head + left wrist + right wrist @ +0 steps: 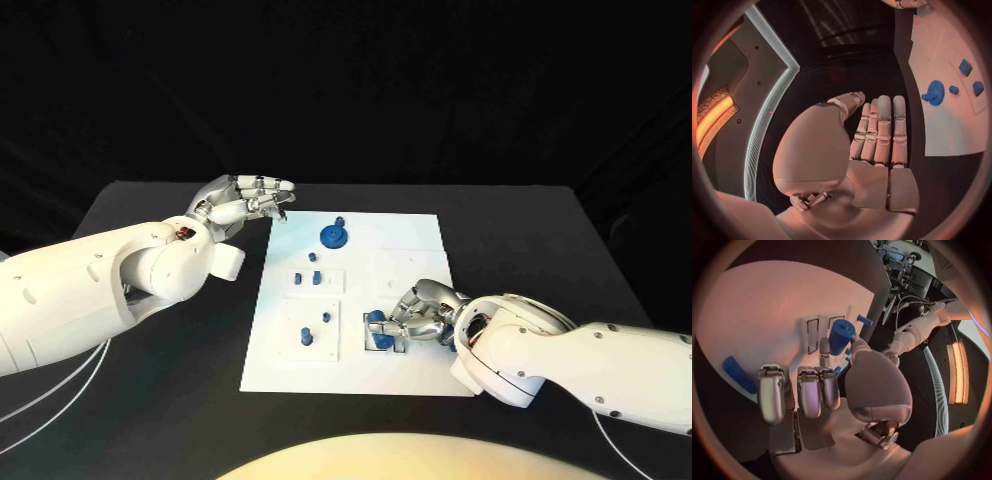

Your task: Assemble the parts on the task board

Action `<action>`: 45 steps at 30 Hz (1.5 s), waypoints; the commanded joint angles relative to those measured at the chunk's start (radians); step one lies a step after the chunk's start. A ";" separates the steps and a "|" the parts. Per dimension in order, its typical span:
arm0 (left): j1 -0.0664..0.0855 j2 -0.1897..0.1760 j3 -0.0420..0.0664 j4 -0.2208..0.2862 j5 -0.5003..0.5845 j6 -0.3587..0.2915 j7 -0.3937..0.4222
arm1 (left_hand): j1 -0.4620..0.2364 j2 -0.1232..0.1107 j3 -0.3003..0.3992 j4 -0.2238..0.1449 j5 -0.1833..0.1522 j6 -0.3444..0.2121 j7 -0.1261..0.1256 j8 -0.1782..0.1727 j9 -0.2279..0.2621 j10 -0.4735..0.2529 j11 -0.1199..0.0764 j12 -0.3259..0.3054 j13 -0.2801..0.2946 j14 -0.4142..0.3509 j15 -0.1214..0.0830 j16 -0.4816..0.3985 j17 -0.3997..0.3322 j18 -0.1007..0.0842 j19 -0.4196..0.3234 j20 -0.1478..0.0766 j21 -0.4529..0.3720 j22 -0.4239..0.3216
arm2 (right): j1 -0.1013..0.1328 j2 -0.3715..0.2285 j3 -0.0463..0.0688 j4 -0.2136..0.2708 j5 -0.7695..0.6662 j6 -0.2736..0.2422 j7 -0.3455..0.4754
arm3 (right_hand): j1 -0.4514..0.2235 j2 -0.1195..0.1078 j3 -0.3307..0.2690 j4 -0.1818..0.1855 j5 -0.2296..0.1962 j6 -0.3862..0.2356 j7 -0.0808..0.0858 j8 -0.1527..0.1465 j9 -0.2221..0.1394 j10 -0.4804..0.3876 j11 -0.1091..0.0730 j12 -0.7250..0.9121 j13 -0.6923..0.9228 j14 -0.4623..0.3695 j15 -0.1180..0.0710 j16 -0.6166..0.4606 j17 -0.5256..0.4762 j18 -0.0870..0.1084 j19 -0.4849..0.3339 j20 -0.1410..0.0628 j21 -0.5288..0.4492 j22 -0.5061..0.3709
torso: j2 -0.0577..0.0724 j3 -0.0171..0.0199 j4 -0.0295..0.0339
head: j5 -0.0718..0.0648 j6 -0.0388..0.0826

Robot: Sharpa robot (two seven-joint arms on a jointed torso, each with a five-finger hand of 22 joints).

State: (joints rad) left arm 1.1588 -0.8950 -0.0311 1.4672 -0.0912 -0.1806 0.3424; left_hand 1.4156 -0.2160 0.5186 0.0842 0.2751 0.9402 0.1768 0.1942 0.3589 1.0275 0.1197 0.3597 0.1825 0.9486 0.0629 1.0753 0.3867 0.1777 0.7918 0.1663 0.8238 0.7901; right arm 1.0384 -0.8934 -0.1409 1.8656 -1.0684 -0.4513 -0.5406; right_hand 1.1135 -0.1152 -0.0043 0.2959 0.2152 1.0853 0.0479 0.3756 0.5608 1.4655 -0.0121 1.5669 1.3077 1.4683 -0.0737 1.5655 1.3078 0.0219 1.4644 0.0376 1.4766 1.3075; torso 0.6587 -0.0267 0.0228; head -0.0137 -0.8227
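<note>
The white board (411,235) lies flat on the black table (534,240). Small blue pieces sit on it. A round blue disc (333,236) with a little knob lies near the far end, just past the tips of the left hand's fingers. In the left wrist view the same disc (934,92) sits on the board off to the side of the straight fingers, with two small blue blocks (965,67) beyond it. In the middle of the board are two small blue pegs (306,278), with another small blue piece (313,258) just past them. Closer to the robot lie a long blue piece (307,335) and a tiny blue bit (327,317).

The left hand (238,205) hovers over the table at the board's far corner, beside the board. It holds nothing. In the left wrist view its fingers (882,127) are straight and lie side by side, and the thumb bends in next to them.

The right hand (418,315) hovers over the near end of the board. Its fingers curl down around a blue part (381,332). In the right wrist view a blue cylinder (841,336) stands by the thumb and one fingertip, and they look like they pinch it. The other fingers (811,390) bend down toward the board. A blue bar (739,374) lies on the board beyond the outer finger.
</note>
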 commanded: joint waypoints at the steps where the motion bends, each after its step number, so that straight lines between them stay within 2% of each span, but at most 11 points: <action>1: 0.000 0.001 0.001 0.003 0.005 0.015 0.004 | 0.004 0.010 -0.006 -0.001 0.004 0.008 0.001 0.007 -0.002 0.002 -0.002 0.007 -0.001 -0.002 -0.007 -0.003 -0.002 0.003 0.005 -0.002 -0.004 0.002 | -0.002 0.004 0.000 -0.002 -0.024 0.028 -0.008 | -0.025 -0.006 -0.030 -0.001 0.001 -0.010 0.006 0.002 0.000 0.105 -0.006 0.004 0.263 0.102 -0.004 0.005 0.263 -0.003 0.081 -0.007 -0.009 0.238 | -0.001 -0.0001 -0.0011 | 0.001 -0.002; 7: 0.000 -0.001 0.001 0.004 0.005 0.014 0.004 | 0.003 0.010 -0.006 0.000 0.004 0.008 0.002 0.007 -0.002 0.002 -0.002 0.007 -0.001 -0.002 -0.007 -0.003 -0.002 0.003 0.005 -0.002 -0.004 0.002 | -0.002 0.004 0.000 -0.005 -0.045 0.014 -0.010 | -0.079 -0.017 -0.109 0.002 0.008 -0.020 0.008 0.011 0.006 0.105 -0.004 0.004 0.263 0.102 -0.003 0.005 0.263 -0.002 0.078 -0.005 -0.016 0.236 | -0.001 -0.0002 -0.0007 | 0.001 -0.001; 13: 0.000 -0.002 0.001 0.004 0.005 0.013 0.004 | 0.003 0.010 -0.006 0.000 0.004 0.008 0.002 0.007 -0.002 0.002 -0.002 0.007 -0.001 -0.002 -0.007 -0.003 -0.002 0.003 0.005 -0.002 -0.004 0.002 | -0.004 0.000 0.000 -0.001 -0.066 -0.001 -0.005 | -0.090 -0.022 -0.119 0.002 0.010 -0.022 0.008 0.013 0.007 0.105 -0.004 0.004 0.263 0.102 -0.002 0.005 0.263 -0.001 0.078 -0.005 -0.016 0.236 | -0.001 0.0000 -0.0011 | 0.001 0.000; 16: 0.000 -0.002 0.001 0.004 0.005 0.013 0.004 | 0.003 0.010 -0.006 0.000 0.004 0.008 0.002 0.007 -0.002 0.002 -0.002 0.007 -0.001 -0.002 -0.007 -0.003 -0.002 0.003 0.005 -0.002 -0.004 0.002 | -0.005 -0.005 0.000 0.004 -0.073 -0.007 0.007 | -0.088 -0.016 -0.118 0.001 0.011 -0.022 0.008 0.014 0.008 0.105 -0.004 0.004 0.263 0.102 -0.002 0.005 0.263 -0.002 0.079 -0.005 -0.014 0.237 | -0.001 0.0005 -0.0011 | 0.002 0.000; 19: 0.000 -0.003 0.001 0.004 0.005 0.013 0.004 | 0.003 0.010 -0.006 0.000 0.004 0.008 0.002 0.007 -0.002 0.002 -0.002 0.007 -0.001 -0.002 -0.007 -0.003 -0.002 0.003 0.005 -0.002 -0.004 0.002 | -0.006 -0.015 0.000 0.015 -0.077 -0.009 0.034 | -0.048 -0.003 -0.108 -0.001 0.008 -0.024 0.007 0.018 0.009 0.105 -0.005 0.004 0.263 0.102 -0.003 0.005 0.263 -0.002 0.079 -0.005 -0.011 0.237 | -0.001 0.0005 -0.0009 | 0.004 0.002; 20: 0.000 -0.003 0.001 0.004 0.005 0.013 0.004 | 0.003 0.010 -0.006 0.000 0.004 0.008 0.002 0.007 -0.002 0.002 -0.002 0.007 -0.001 -0.002 -0.007 -0.003 -0.002 0.003 0.005 -0.002 -0.004 0.002 | -0.006 -0.018 0.000 0.019 -0.077 -0.009 0.042 | 0.001 0.001 -0.095 -0.003 0.006 -0.026 0.006 0.021 0.010 0.105 -0.005 0.004 0.263 0.102 -0.004 0.005 0.263 -0.003 0.080 -0.006 -0.010 0.238 | -0.001 0.0003 -0.0009 | 0.004 0.002; 24: 0.000 -0.005 0.001 0.004 0.005 0.012 0.004 | 0.003 0.010 -0.006 0.000 0.004 0.008 0.002 0.007 -0.002 0.002 -0.002 0.007 -0.001 -0.002 -0.007 -0.003 -0.002 0.003 0.005 -0.002 -0.004 0.002 | -0.008 -0.034 0.000 0.041 -0.078 -0.006 0.082 | 0.066 -0.014 -0.060 -0.003 0.007 -0.026 0.005 0.023 0.009 0.105 -0.007 0.004 0.263 0.102 -0.005 0.005 0.263 -0.004 0.081 -0.007 -0.002 0.240 | -0.001 0.0006 -0.0016 | 0.006 0.002; 28: 0.000 -0.005 0.001 0.004 0.005 0.012 0.004 | 0.003 0.011 -0.006 0.001 0.004 0.008 0.002 0.007 -0.002 0.002 -0.002 0.007 -0.001 -0.002 -0.006 -0.004 -0.002 0.003 0.005 -0.002 -0.004 0.002 | -0.010 -0.046 0.000 0.057 -0.079 -0.006 0.104 | 0.092 -0.028 -0.041 -0.004 0.007 -0.024 0.004 0.023 0.007 0.105 -0.007 0.004 0.263 0.102 -0.005 0.005 0.263 -0.005 0.083 -0.007 0.006 0.242 | -0.001 0.0007 -0.0022 | 0.006 0.002; 36: 0.000 -0.005 0.000 0.003 0.005 0.012 0.003 | 0.003 0.011 -0.006 0.001 0.004 0.008 0.002 0.007 -0.002 0.002 -0.002 0.007 -0.001 -0.002 -0.006 -0.004 -0.002 0.003 0.005 -0.002 -0.004 0.002 | -0.014 -0.048 0.000 0.052 -0.078 0.016 0.103 | 0.097 -0.030 -0.036 -0.004 0.007 -0.023 0.004 0.024 0.006 0.105 -0.008 0.004 0.263 0.102 -0.006 0.005 0.263 -0.006 0.084 -0.008 0.007 0.242 | -0.001 0.0003 -0.0010 | 0.005 0.002; 43: 0.000 -0.005 0.000 0.004 0.006 0.012 0.003 | 0.003 0.011 -0.006 0.001 0.004 0.008 0.002 0.007 -0.002 0.002 -0.002 0.007 -0.001 -0.002 -0.006 -0.004 -0.002 0.003 0.005 -0.002 -0.004 0.002 | -0.017 -0.035 0.000 0.034 -0.097 0.032 0.077 | 0.119 -0.018 -0.012 -0.005 0.006 -0.023 0.003 0.022 0.002 0.105 -0.008 0.004 0.263 0.102 -0.006 0.005 0.263 -0.006 0.085 -0.008 0.010 0.243 | 0.000 0.0000 0.0007 | 0.005 0.000; 45: 0.000 -0.006 0.000 0.004 0.006 0.012 0.003 | 0.003 0.013 -0.006 0.001 0.004 0.008 0.002 0.007 -0.002 0.002 -0.002 0.008 -0.001 -0.002 -0.007 -0.004 -0.002 0.003 0.005 -0.002 -0.005 0.002 | -0.018 -0.031 0.000 0.029 -0.108 0.036 0.069 | 0.159 -0.011 0.029 -0.007 0.008 -0.023 0.001 0.018 -0.003 0.105 -0.011 0.004 0.263 0.102 -0.008 0.005 0.263 -0.006 0.085 -0.009 0.012 0.243 | -0.001 0.0001 0.0003 | 0.006 -0.002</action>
State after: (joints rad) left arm 1.1586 -0.9014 -0.0314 1.4683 -0.0907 -0.1808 0.3400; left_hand 1.4197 -0.2119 0.5186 0.0842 0.2751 0.9402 0.1768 0.1958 0.3580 1.0275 0.1197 0.3631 0.1827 0.9486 0.0628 1.0753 0.3860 0.1775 0.7918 0.1663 0.8238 0.7908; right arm 1.0228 -0.9272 -0.1410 1.8974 -1.1442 -0.4440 -0.4625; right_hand 1.2593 -0.1279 0.0120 0.2903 0.2229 1.0642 0.0537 0.3949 0.5593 1.4658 -0.0124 1.5669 1.3076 1.4679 -0.0739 1.5655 1.3074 0.0219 1.4665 0.0356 1.4840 1.3079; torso 0.6580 -0.0266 0.0225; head -0.0086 -0.8226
